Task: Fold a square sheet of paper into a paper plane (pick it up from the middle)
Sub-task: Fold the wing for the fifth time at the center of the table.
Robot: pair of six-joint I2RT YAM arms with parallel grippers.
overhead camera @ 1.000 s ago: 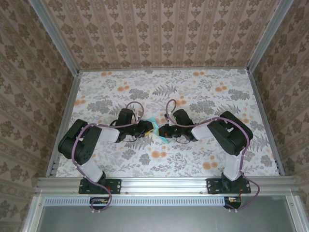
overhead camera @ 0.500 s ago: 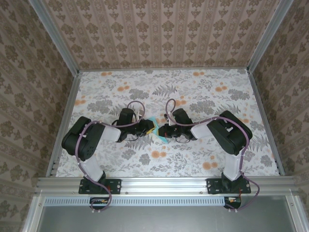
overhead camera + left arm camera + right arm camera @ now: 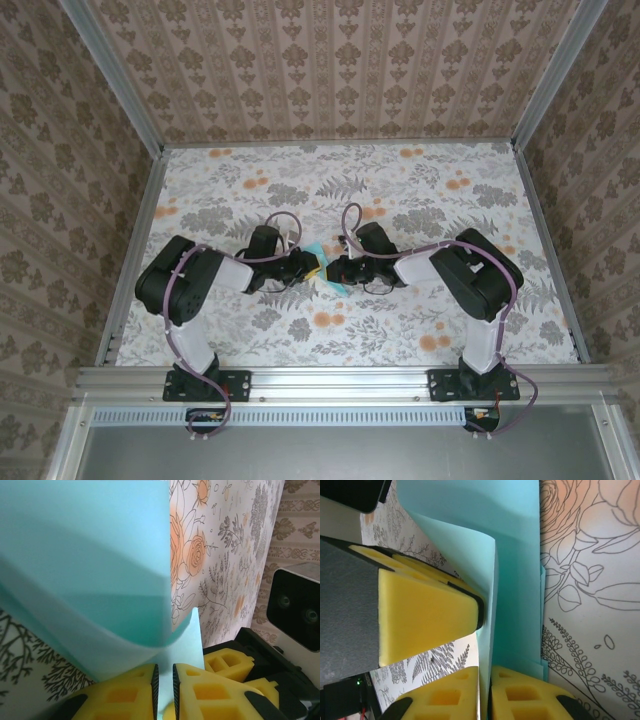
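A floral tablecloth [image 3: 420,190] (grey leaves, orange blooms) lies between damask-papered walls [image 3: 340,70] and an aluminium rail [image 3: 340,381].

Paper [image 3: 100,555] between left gripper [image 3: 164,672], right gripper [image 3: 485,677]

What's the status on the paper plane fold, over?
Left pincer slightly open at the thin turquoise-blue paper sheet. Right pincer slightly open around the same sheet. Sheet curled, layers folded, between them. Pincers nose to nose, tight quarters.
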